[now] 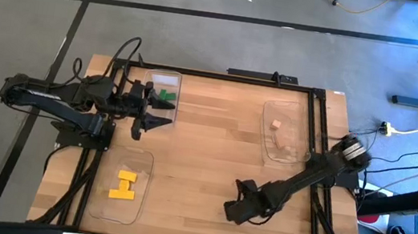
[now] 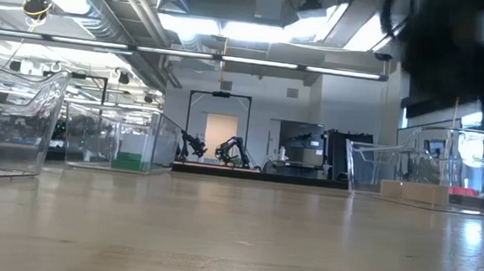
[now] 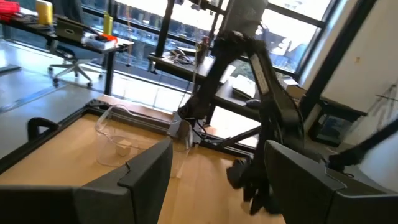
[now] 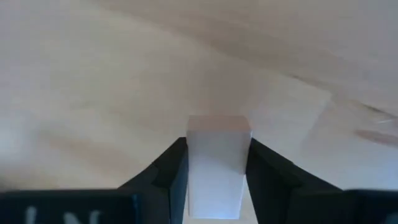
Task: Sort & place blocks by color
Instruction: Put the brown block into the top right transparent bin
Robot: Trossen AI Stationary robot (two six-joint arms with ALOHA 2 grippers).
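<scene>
My right gripper (image 1: 230, 211) is low over the near middle of the table, shut on a pale tan oblong block; the gripper hides that block in the high view. My left gripper (image 1: 162, 116) hovers open beside the far-left clear tray (image 1: 164, 77), which holds green blocks (image 1: 166, 94). Its wrist view shows nothing between the spread fingers (image 3: 149, 171). Yellow blocks (image 1: 125, 186) lie in the near-left tray. A tan block sits in the far-right tray. My right gripper pinches the pale tan block between its two fingers, one finger (image 4: 171, 171) on each of two opposite side faces (image 4: 198, 174). The fingers point down at the wooden table from above. The block's end face sticks out past the fingertips; whether it touches the table, I cannot tell.
Three clear trays stand on the wooden table: far left, near left (image 1: 117, 210) and far right (image 1: 300, 113). In the low view the green-filled tray (image 2: 132, 157) and the tan-filled tray (image 2: 415, 191) stand far back. Bare wood (image 1: 205, 149) lies between the trays.
</scene>
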